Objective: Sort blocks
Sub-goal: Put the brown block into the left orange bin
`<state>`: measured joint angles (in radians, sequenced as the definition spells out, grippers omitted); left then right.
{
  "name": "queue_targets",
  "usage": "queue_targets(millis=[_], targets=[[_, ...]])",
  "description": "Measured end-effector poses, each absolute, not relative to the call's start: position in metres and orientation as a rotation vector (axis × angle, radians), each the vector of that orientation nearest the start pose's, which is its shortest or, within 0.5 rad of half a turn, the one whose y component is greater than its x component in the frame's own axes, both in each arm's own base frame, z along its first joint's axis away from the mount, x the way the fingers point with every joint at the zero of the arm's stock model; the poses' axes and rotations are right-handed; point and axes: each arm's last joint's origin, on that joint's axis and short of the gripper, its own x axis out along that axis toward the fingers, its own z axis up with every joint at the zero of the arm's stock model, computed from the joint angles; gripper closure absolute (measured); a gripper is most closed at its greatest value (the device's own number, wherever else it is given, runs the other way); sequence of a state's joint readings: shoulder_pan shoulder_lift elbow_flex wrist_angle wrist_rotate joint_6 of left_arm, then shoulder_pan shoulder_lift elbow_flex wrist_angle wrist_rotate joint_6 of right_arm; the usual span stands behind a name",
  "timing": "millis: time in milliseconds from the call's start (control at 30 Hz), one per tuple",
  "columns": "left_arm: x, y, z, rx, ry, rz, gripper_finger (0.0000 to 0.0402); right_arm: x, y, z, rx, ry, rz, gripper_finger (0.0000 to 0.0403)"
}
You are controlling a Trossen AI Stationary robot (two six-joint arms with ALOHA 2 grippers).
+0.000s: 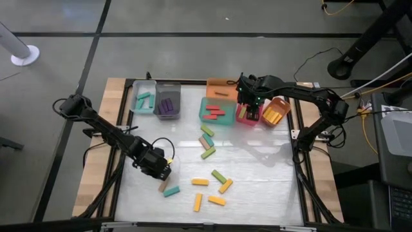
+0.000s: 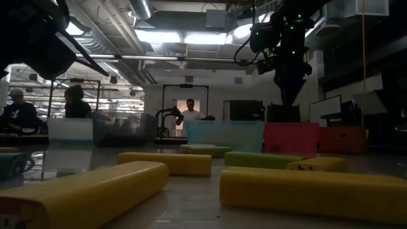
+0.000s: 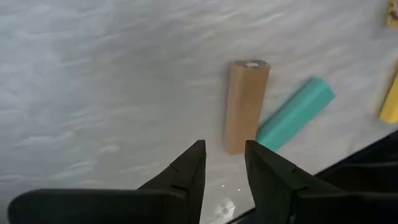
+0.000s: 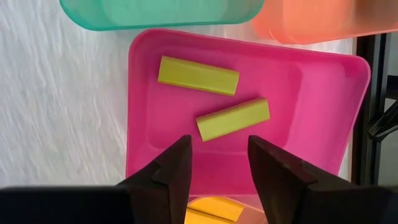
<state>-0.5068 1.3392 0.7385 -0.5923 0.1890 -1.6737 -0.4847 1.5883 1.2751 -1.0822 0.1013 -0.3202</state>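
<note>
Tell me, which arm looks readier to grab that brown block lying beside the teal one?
The left. Its open gripper is right at the brown block, empty, while the right gripper is over the pink bin across the table.

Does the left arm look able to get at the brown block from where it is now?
Probably yes: the left gripper hangs open just short of the brown block, nothing between them; a teal block touches its side.

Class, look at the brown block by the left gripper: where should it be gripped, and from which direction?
Probably across its narrow width near the middle, coming straight down. The brown block lies flat; the open left gripper hovers at its near end. A teal block touches one corner, so stay clear of that end.
</note>
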Motion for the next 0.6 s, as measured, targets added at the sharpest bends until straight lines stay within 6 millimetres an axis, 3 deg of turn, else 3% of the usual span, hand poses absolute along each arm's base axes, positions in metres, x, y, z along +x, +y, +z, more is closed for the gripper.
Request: queue_targets(millis=[100, 233, 400, 600], targets=[[0.198, -0.116, 0.179, -1.217, 1.341, 0.554, 0.0301, 0.259, -0.139, 0.254, 0.007, 1.434, -0.26, 0.0244], [0.201, -0.118, 0.18, -1.176, 1.338, 0.452, 0.0293, 0.259, -0.139, 0.254, 0.011, 1.431, -0.255, 0.0244], [0.207, -0.121, 0.178, -1.138, 1.321, 0.369, 0.0243, 0.259, -0.139, 0.254, 0.011, 1.43, -0.255, 0.0244], [0.212, -0.124, 0.161, -1.113, 1.362, 0.433, 0.0185, 0.259, -0.139, 0.254, 0.012, 1.43, -0.254, 0.0244]])
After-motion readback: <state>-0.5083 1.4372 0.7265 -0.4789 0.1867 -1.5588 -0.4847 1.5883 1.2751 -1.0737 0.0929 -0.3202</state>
